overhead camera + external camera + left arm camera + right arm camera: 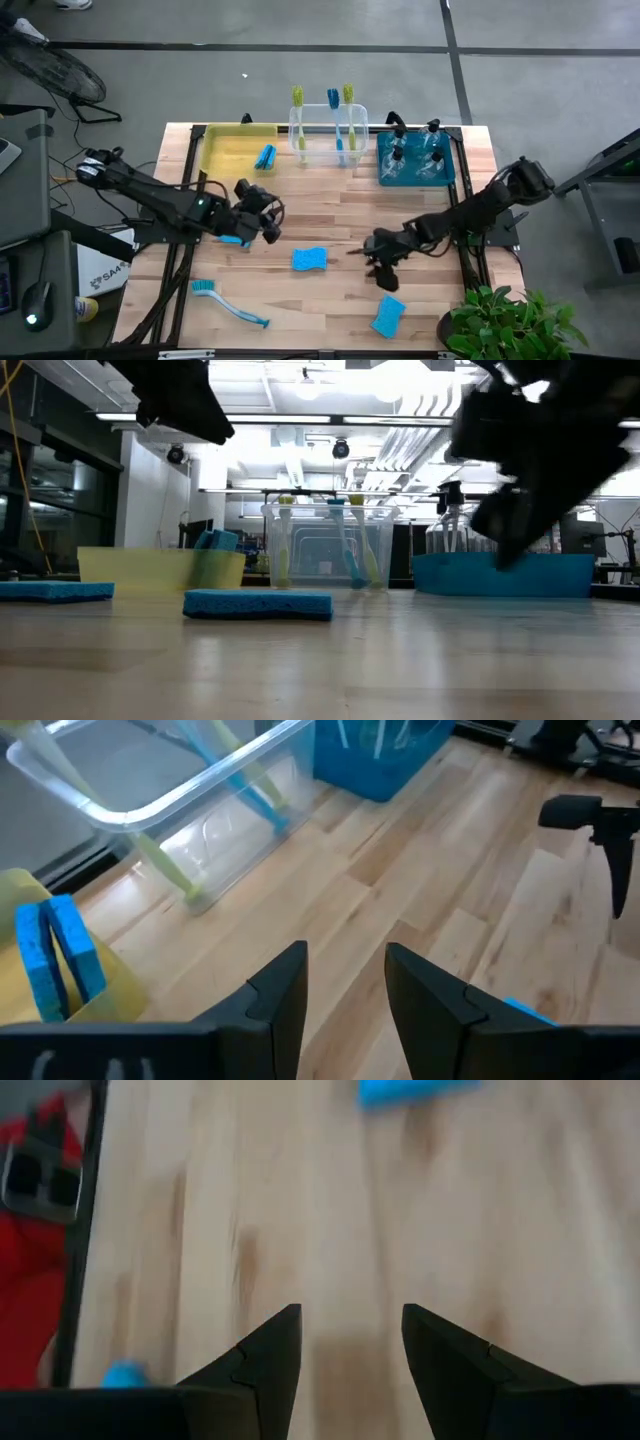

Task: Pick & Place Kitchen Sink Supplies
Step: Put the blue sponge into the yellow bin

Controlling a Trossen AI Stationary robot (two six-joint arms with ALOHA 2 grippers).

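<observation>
High view: the left gripper [262,213] is seen over the left-middle of the wooden table [330,200], with a blue sponge [234,239] just beside it on the near side. Whether that sponge is touched cannot be told here. The right gripper [383,262] is held over the right-middle of the table, with nothing seen between its fingers. A second blue sponge [309,259] lies between the two grippers; a third sponge [388,315] lies near the front edge, right of centre. A blue dish brush [228,303] lies at front left. In the yellow bin [225,150] two blue sponges [265,156] are stood on edge. Three brushes [333,122] are stood in the clear bin [355,155], and spray bottles [415,152] in the teal bin [385,175].

Low view: a sponge [257,603] lies flat at centre and another [55,590] at far left. All three bins are lined up behind them. Both arms are seen only as dark shapes overhead.

Left wrist view: the left gripper's fingers [285,1000] are seen apart, with bare wood between them. A blue corner [525,1010] peeks beside one finger.

Right wrist view: the right gripper's fingers [265,1355] are spread apart over bare wood. A sponge [410,1090] lies well ahead.
</observation>
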